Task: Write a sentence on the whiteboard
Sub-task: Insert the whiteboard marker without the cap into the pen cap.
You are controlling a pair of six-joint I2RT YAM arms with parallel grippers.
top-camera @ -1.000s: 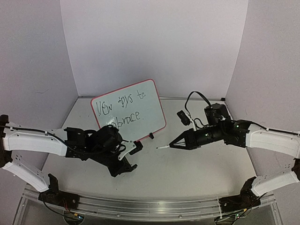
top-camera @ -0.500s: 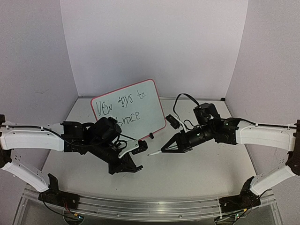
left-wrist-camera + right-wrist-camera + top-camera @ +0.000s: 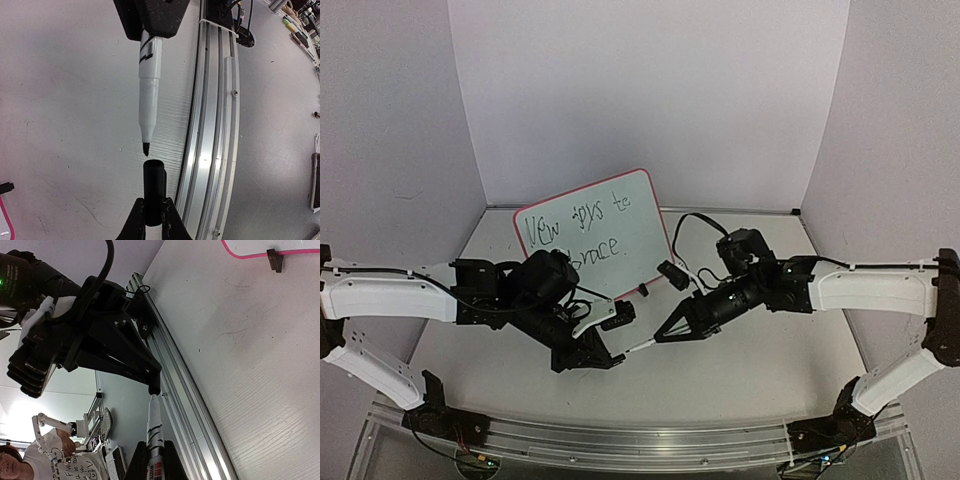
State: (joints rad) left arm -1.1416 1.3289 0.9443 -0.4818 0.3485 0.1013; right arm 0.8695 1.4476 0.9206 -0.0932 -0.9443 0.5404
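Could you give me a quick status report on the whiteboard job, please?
Left gripper shut on cap. Right gripper shut on marker, tip just short of cap mouth. Sentence on whiteboard. Nothing in between.

whiteboard (image 3: pixel 645 250) 1 | sentence (image 3: pixel 588 213) 1 | marker (image 3: pixel 148 85) 1 | cap (image 3: pixel 154 182) 1 | left gripper (image 3: pixel 152 216) 1 | right gripper (image 3: pixel 150 460) 1

Smooth whiteboard (image 3: pixel 645 235); matt wood-grain table (image 3: pixel 60 100) (metal rail (image 3: pixel 212 125), dull sheen).
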